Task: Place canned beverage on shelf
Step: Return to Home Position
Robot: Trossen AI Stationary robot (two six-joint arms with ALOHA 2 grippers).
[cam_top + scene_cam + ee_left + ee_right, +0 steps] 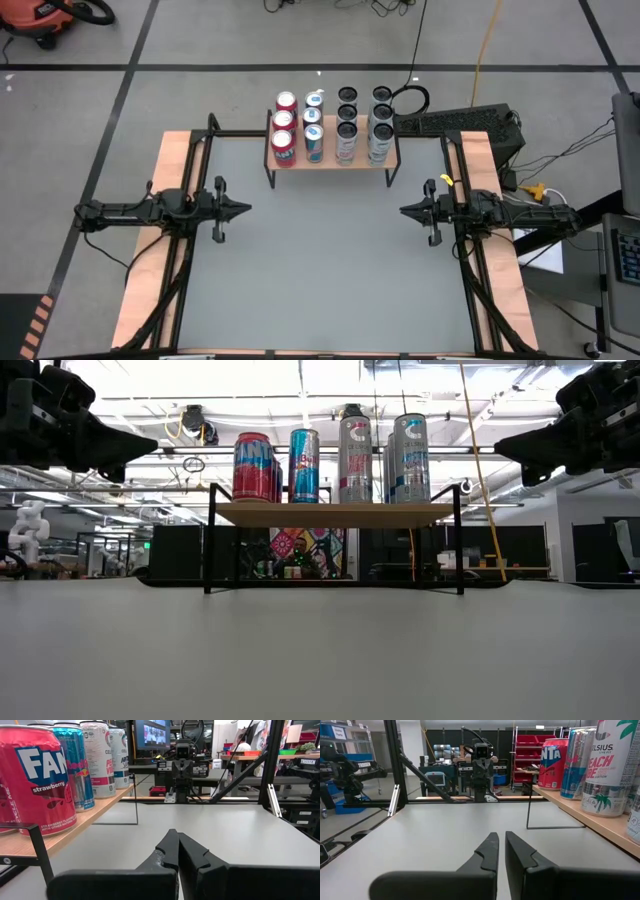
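The shelf stands at the table's far middle, a light-brown wooden top on thin black legs. On it stand several cans in rows: red Fanta cans, blue Red Bull cans, and white and silver Celsius cans. My left gripper hovers over the table's left side, shut and empty, pointing right. My right gripper hovers over the right side, shut and empty, pointing left. No can lies on the table itself.
The grey table top stretches between the two arms and toward the near edge. Black frame rails run along both wooden side strips. A black keyboard-like device and cables lie beyond the far right corner.
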